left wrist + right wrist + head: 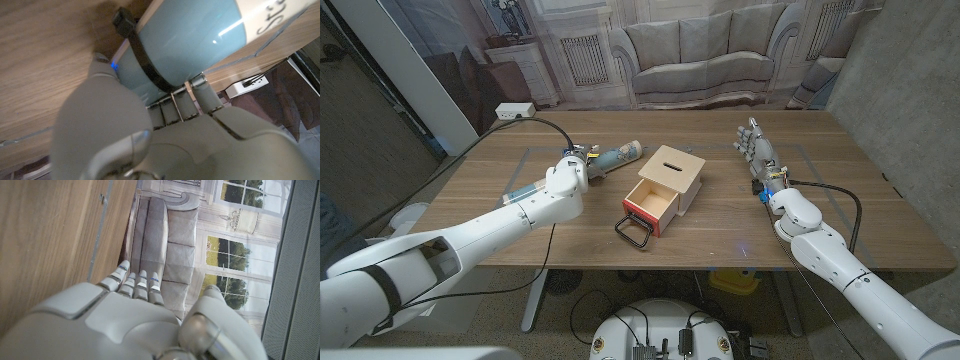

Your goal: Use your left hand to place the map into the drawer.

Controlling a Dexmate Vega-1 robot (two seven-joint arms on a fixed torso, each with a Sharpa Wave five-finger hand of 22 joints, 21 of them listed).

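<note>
The left hand (572, 168) is at the rolled map (617, 155) on the bench (grip closure unclear, it seems an early stage); the open drawer (651, 206) waits to its right, empty.

A printed backdrop (720, 40) spans the top of the head view, picturing a pale grey sofa (700, 62) at upper centre, panelled walls, and a white cabinet (525, 70) at upper left. In the right wrist view the same backdrop shows tall windows (235, 255) with green trees and daylight behind them. A plain grey wall (910, 90) fills the right edge of the head view. A white power strip (514, 110) sits at upper left, on the wooden table (620, 245). Below the table, at lower centre, dark cables (580, 300) trail over a grey floor (560, 310).
</note>
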